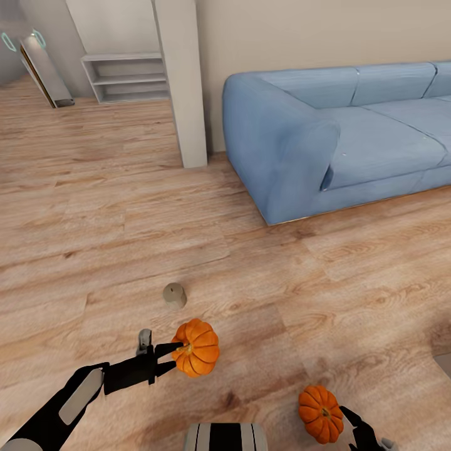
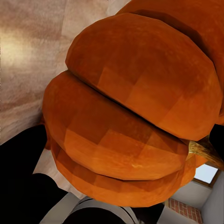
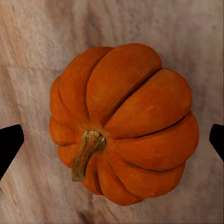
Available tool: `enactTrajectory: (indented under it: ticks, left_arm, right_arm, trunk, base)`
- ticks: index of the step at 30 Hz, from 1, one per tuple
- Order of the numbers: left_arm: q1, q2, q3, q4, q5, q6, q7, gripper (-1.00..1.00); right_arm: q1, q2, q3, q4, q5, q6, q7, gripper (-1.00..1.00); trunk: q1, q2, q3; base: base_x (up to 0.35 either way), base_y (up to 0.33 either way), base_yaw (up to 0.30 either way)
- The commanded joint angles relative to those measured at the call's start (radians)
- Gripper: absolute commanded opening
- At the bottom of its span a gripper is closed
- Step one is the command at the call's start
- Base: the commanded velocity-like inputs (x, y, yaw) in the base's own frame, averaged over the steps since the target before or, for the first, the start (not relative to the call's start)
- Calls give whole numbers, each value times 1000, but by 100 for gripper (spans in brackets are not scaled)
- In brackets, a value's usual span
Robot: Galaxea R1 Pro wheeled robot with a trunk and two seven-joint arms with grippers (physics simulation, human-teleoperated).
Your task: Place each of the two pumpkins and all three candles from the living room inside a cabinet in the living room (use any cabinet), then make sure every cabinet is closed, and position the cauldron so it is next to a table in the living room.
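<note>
The left gripper point(image 1: 170, 358) clasps a ribbed bright-orange pumpkin point(image 1: 197, 347) above the wooden plank floor point(image 1: 94, 238). The right gripper point(image 3: 112, 140) hangs spread wide over a second orange pumpkin point(image 3: 123, 122). A stubby grey candle point(image 1: 175, 294) stands nearby.

Left gripper point(image 1: 177, 355) jaws clamped on something; right gripper point(image 3: 112, 140) jaws spread wide.

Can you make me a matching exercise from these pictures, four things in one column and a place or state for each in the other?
Things:
1. pumpkin by the left tool
2. pumpkin by the right tool
3. candle
4. sofa

Places or states:
A. blue, against the wall
B. between the left tool's fingers
C. on the floor, right tool open around it
D. standing alone on the floor

Pairs: 1-B, 2-C, 3-D, 4-A
</note>
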Motion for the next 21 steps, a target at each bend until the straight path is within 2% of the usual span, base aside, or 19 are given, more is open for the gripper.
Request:
enactTrajectory:
  ticks: [1,9,13,21]
  left_arm:
    - [-1,1,-3,0,5,4,0,-100]
    - [-1,1,-2,0,5,4,-9,-100]
    - [-1,2,-2,2,3,3,-41,-100]
    - [-1,2,-2,2,3,3,-48,-100]
  right_arm:
    - [0,0,1,1,-9,7,2,100]
    - [0,0,1,1,-9,7,2,100]
    - [0,0,1,1,-9,7,2,100]
    - [0,0,1,1,-9,7,2,100]
  trunk:
    - [0,0,-1]
    - [0,0,-1]
    - [2,-1,-16]
    - [2,-1,-20]
  base:
    - [33,15,0]
    - [5,2,0]
    - [0,0,0]
    - [0,0,0]
